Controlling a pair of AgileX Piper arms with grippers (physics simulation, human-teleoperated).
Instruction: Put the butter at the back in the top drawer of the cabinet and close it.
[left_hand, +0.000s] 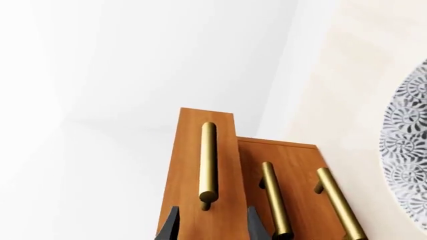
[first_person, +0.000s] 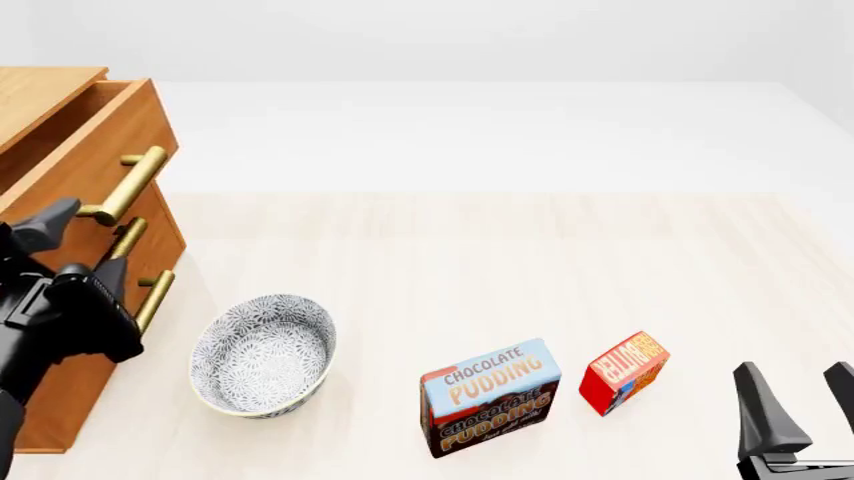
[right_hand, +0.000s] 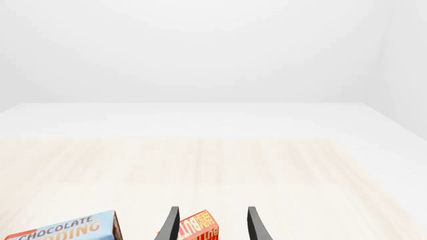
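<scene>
Butter (first_person: 623, 372) sits just right of the pudding (first_person: 489, 397). Right gripper (first_person: 801, 395), jaws wide and empty, should straddle it squarely. Left gripper (first_person: 83, 245), jaws wide, flanks the drawer (first_person: 94, 130) handle (first_person: 131, 182).

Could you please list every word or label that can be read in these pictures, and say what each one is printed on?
"CHOCOLATE PUDDING": top face of the pudding box, repeated on its dark front face.
A smaller line beneath that on the front face: too small to read.
"BUTTER": yellow lettering on the butter, running sideways.
The bowl carries only a pattern; the cabinet has no text.
</scene>
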